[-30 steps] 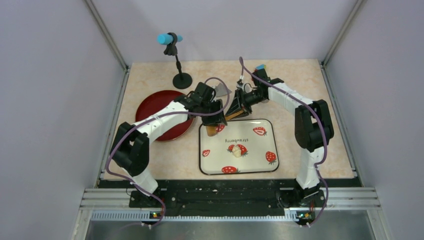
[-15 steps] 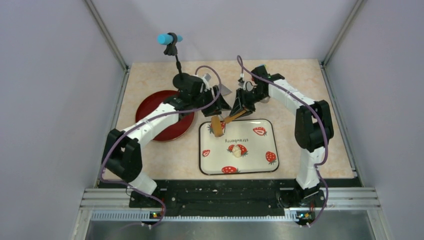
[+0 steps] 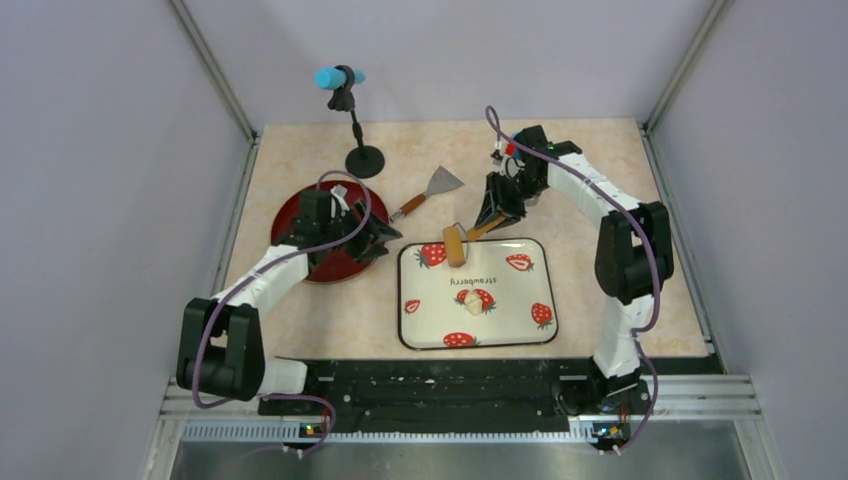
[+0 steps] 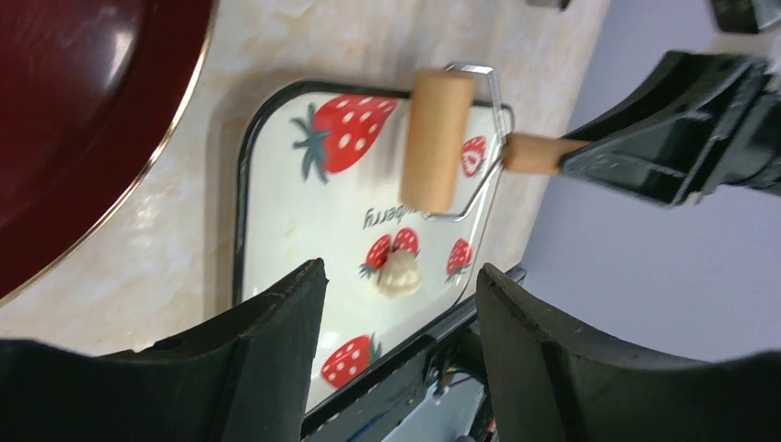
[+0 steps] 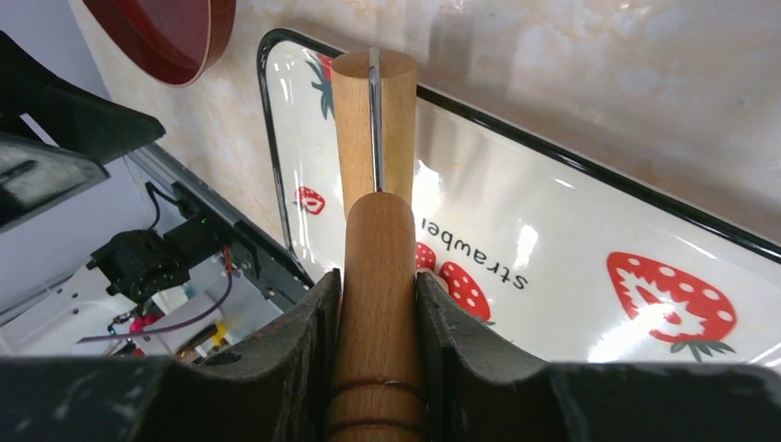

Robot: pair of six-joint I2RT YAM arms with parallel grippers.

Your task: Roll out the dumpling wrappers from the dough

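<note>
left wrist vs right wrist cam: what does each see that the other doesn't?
Left wrist only: the dough lump on the tray, and the right gripper seen from outside, holding the handle. Right wrist only: a close view of its fingers clamped on both sides of the rolling pin handle. Both: tray, rolling pin, red plate.

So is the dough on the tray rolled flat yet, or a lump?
A lump: rounded and bumpy on the tray; the roller is apart from it, in the right gripper.
</note>
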